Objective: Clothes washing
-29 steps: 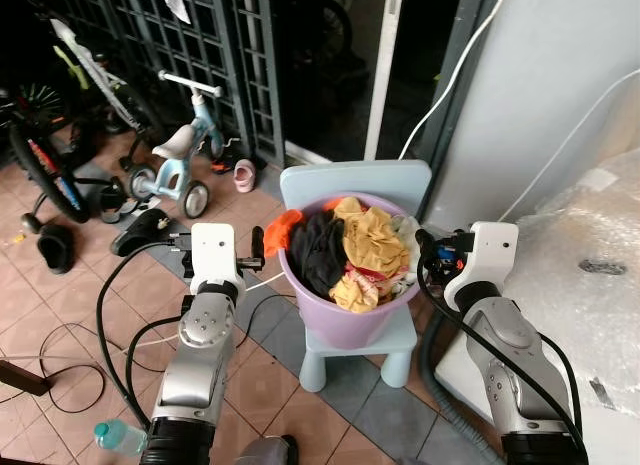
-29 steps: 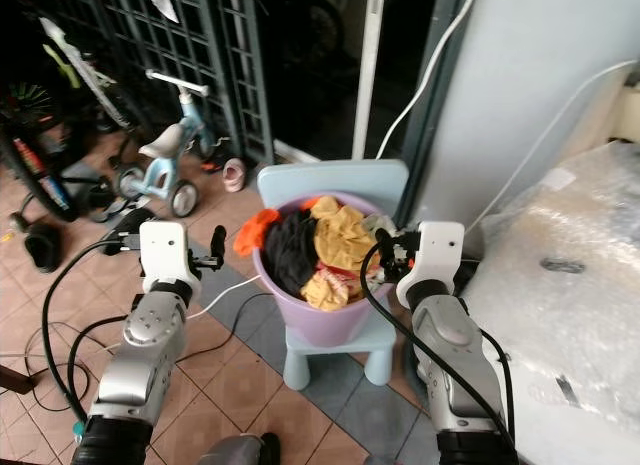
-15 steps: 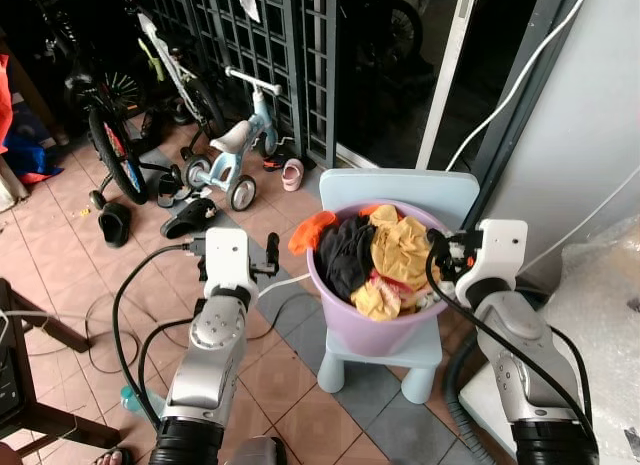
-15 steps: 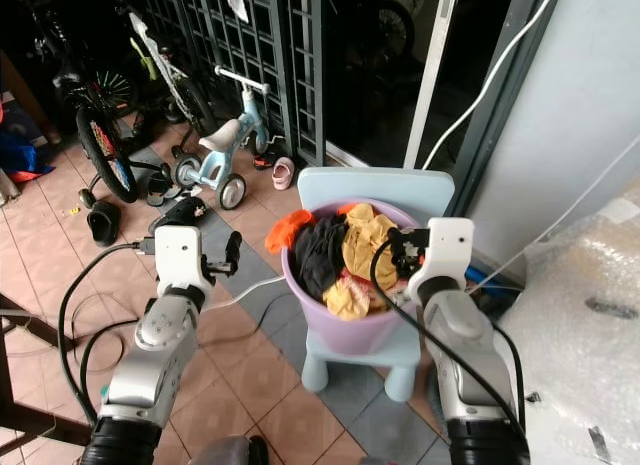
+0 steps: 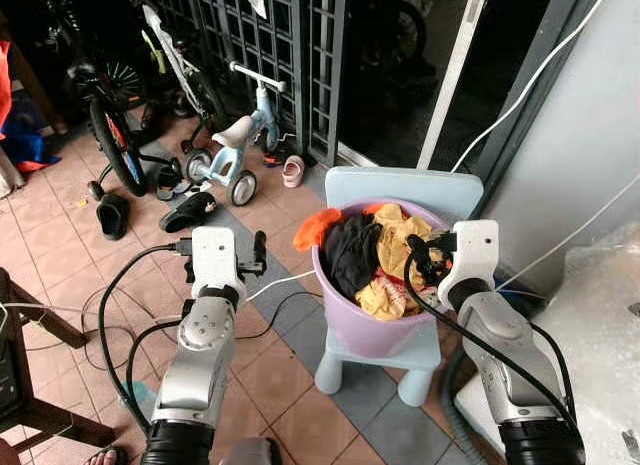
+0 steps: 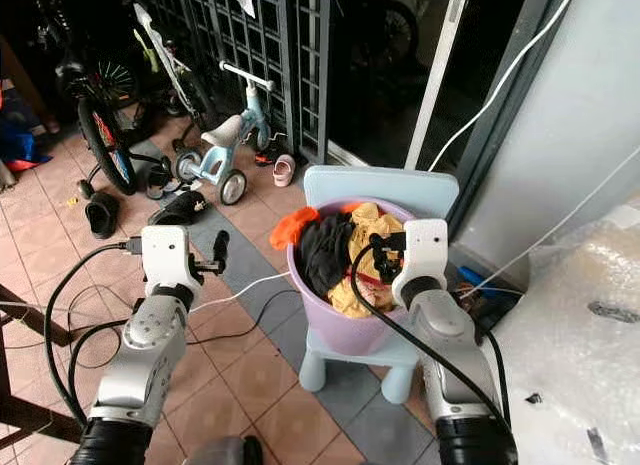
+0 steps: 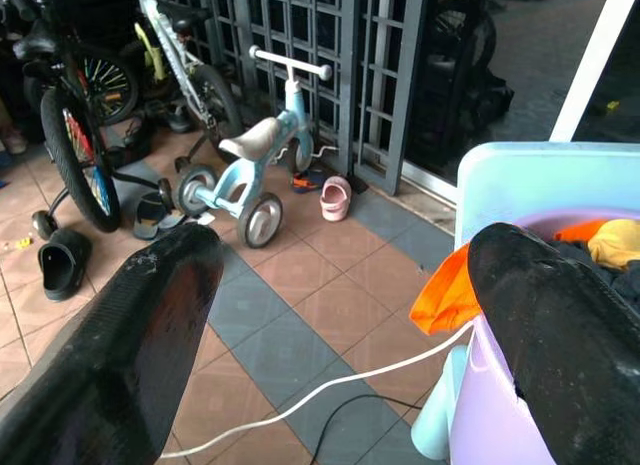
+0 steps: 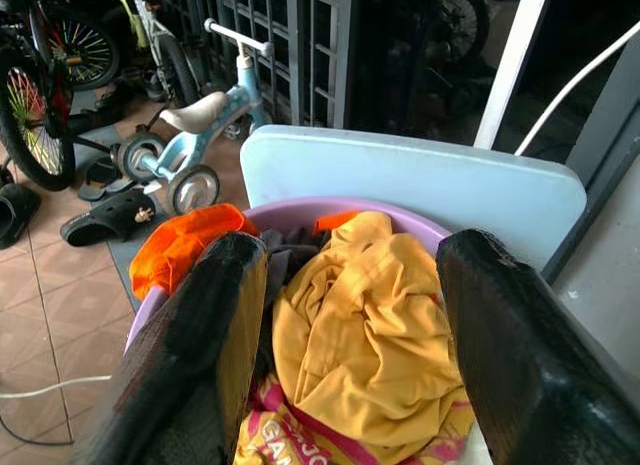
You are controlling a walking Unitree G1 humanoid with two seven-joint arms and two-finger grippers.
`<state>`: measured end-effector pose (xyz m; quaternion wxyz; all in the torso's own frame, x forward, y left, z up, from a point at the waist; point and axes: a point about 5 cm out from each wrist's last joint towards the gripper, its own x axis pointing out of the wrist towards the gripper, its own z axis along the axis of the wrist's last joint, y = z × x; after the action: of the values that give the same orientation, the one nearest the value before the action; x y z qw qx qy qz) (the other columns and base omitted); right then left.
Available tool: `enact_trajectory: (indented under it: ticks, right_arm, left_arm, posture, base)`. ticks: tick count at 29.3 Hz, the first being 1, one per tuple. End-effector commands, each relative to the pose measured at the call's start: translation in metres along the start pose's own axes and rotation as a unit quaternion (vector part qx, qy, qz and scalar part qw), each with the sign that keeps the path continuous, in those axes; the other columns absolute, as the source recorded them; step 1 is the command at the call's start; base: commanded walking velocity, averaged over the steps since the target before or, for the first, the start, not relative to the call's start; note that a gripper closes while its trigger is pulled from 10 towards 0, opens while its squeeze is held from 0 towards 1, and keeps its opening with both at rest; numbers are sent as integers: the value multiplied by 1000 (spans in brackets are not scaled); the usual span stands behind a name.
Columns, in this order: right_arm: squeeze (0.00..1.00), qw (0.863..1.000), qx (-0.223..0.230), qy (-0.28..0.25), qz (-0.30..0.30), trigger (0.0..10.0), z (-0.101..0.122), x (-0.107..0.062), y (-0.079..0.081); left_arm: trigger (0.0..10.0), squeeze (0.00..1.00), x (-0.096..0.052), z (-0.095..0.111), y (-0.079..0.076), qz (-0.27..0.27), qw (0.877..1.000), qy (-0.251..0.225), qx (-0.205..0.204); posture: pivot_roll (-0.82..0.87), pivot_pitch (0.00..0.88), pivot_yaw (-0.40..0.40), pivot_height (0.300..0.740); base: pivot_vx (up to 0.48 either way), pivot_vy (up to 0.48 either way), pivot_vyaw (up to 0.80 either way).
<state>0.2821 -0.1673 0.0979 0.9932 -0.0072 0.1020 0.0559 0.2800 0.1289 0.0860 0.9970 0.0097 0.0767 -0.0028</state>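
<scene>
A purple laundry basket [image 5: 352,325] stands on a pale blue child's chair [image 5: 400,190]. It is heaped with clothes: a yellow garment [image 8: 365,335], a black one [image 5: 350,250], and an orange one [image 5: 318,225] draped over the left rim. My right gripper [image 8: 350,260] is open and hovers over the basket's right side, its fingers [image 5: 418,257] straddling the yellow garment. My left gripper [image 7: 345,250] is open and empty at rim height, left of the basket. One of its fingers [image 5: 259,248] sits close to the orange garment.
A white cable [image 5: 285,281] and black cables run across the tiled floor left of the chair. A blue balance bike [image 5: 235,135], a bicycle [image 5: 110,135], black sandals [image 5: 190,211] and a pink shoe [image 5: 293,170] lie before a metal gate. Plastic-wrapped bulk [image 5: 605,315] fills the right.
The view has shifted slightly. My right gripper has moved left, from beside the basket's right rim to over the clothes. The left gripper keeps its place beside the basket.
</scene>
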Motion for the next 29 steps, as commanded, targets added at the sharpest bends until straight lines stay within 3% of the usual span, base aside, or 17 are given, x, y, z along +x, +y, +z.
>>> enact_trajectory:
  ticks: [1,12,15,17,22,29]
  right_arm:
    - [0,1000,-7,5,4,10000,0,3,2]
    - [0,999,-31,41,9,10000,-9,3,2]
    - [0,995,-44,85,34,10000,-21,3,4]
    - [0,984,-76,140,76,10000,-38,-3,7]
    - [0,977,-87,169,94,10000,-48,-7,2]
    - [0,975,-109,163,106,10000,-42,7,3]
  left_arm:
    - [10000,0,0,1,2,2,1000,1,3]
    - [10000,0,-1,1,0,-5,1000,4,-1]
    - [10000,0,0,2,-1,-7,1000,4,-1]
    - [10000,0,-1,1,0,-6,1000,9,-4]
    - [10000,0,-1,0,1,2,1000,15,-1]
    - [10000,0,-8,0,4,6,1000,16,5]
  posture:
    - [-57,17,7,740]
    - [-58,23,11,740]
    - [-57,25,10,740]
    - [-59,29,10,740]
    - [-49,28,9,740]
    - [-23,38,6,740]
  base:
    - [292,0,0]
    - [299,0,0]
    - [294,0,0]
    - [139,0,0]
    - [0,0,0]
    - [0,0,0]
